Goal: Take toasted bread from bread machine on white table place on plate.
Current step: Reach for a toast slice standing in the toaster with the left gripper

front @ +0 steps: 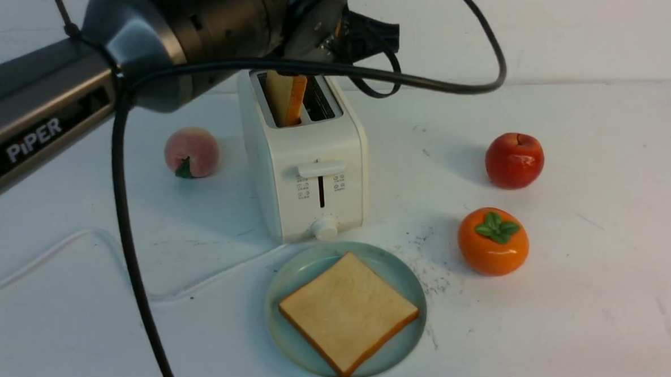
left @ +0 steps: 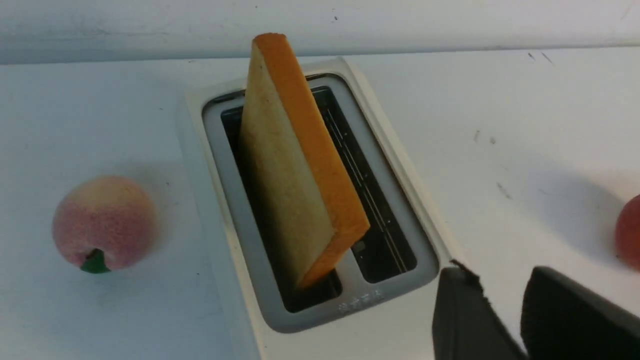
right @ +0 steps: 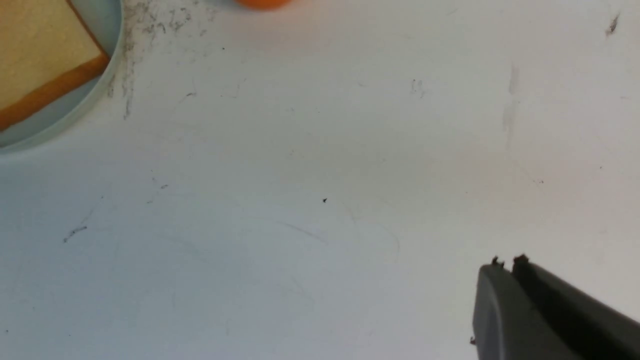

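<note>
Left jaws apart, with a clear gap between the two dark fingers (left: 465,320) and nothing held in it. Below these jaws, not touching them, the bread machine (front: 311,150): cream-white, upright on the white counter (front: 601,313). In the slot farther from the left jaws, the standing slice (left: 295,165) of toasted bread, on edge and leaning a little, pale tan face, orange-brown crust, upper part out of the slot; near the left jaws but free of them.

Right jaws pressed together, only a thin dark line between them, nothing gripped. Under them, scuffed counter. Well apart from them, the plate (front: 305,269), pale blue-green, with the flat slice (front: 349,312) lying on it, one corner near the rim. Same plate lower than the left jaws and nearer to the robot, just beside the front foot of the bread machine.

On the counter to the left of the left jaws, a peach (front: 192,152); to their right and well apart, a red apple (front: 514,161) and, nearer the plate, an orange persimmon (front: 493,241). Black cable (front: 125,231) hanging from the left arm (front: 38,128) across the front view; white cord (front: 44,255) lying loose on the counter.
</note>
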`<action>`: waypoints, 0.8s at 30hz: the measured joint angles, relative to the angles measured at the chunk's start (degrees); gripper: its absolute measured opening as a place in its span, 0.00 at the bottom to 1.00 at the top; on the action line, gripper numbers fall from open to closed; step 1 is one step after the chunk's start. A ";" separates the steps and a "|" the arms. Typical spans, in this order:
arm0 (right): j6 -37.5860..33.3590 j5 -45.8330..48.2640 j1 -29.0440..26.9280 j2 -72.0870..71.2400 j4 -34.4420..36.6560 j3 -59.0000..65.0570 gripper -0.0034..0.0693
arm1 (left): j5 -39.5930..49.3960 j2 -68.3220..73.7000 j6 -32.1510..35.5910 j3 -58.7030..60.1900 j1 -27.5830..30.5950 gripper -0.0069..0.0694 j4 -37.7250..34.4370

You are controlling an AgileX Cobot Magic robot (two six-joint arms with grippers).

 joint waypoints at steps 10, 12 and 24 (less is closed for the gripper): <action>0.00 0.00 0.00 0.00 0.00 0.00 0.09 | -1.20 3.95 0.00 0.00 0.00 0.66 3.84; 0.00 0.00 0.00 0.00 0.00 0.00 0.10 | -1.83 5.68 0.00 0.00 0.00 0.67 5.19; 0.00 -0.05 0.00 0.00 0.00 0.00 0.11 | -3.01 10.60 -5.31 0.00 -0.06 0.67 17.88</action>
